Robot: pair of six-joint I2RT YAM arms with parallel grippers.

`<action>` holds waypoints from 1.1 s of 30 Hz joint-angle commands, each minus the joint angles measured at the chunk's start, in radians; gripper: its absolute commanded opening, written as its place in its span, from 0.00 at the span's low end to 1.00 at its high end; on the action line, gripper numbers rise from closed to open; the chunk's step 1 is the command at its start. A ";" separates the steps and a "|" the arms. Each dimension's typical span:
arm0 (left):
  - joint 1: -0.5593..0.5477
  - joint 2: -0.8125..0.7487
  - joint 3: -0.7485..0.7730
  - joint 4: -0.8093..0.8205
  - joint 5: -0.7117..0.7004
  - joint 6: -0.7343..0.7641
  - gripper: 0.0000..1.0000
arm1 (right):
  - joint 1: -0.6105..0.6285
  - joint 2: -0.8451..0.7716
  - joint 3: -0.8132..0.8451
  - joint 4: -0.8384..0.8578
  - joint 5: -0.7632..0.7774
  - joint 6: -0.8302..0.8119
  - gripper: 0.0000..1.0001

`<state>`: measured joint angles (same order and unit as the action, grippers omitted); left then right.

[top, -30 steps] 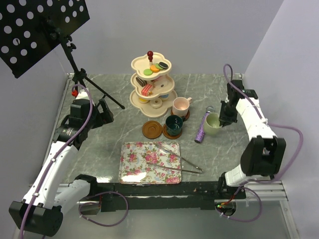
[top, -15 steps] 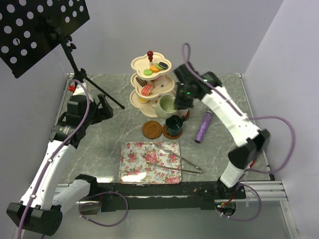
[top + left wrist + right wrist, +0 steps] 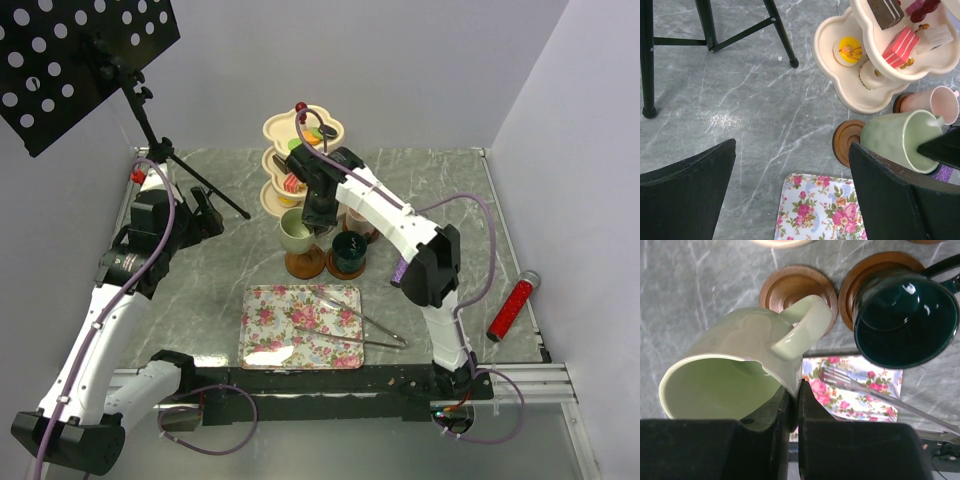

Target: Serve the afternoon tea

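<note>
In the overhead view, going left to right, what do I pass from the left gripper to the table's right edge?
left gripper → pale green mug → dark teal mug → red glittery stick

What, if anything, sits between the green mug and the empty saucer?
Nothing visible. The right tool grips the pale green mug by its rim, tilted over the bare brown round saucer. The glossy dark teal mug stands off to one side, not in the way.
</note>
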<state>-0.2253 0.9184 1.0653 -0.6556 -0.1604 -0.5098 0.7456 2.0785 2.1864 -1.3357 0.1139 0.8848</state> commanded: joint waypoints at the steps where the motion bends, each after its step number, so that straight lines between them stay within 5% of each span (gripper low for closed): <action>1: -0.003 -0.021 -0.008 0.019 -0.016 -0.007 1.00 | -0.003 0.055 0.116 -0.065 0.049 0.069 0.00; 33: -0.003 -0.026 -0.025 0.027 -0.008 -0.007 1.00 | 0.008 0.101 -0.109 0.089 0.066 0.031 0.00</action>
<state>-0.2253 0.9112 1.0374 -0.6559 -0.1699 -0.5133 0.7460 2.2242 2.0880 -1.3037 0.1761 0.9291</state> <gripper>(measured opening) 0.995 0.093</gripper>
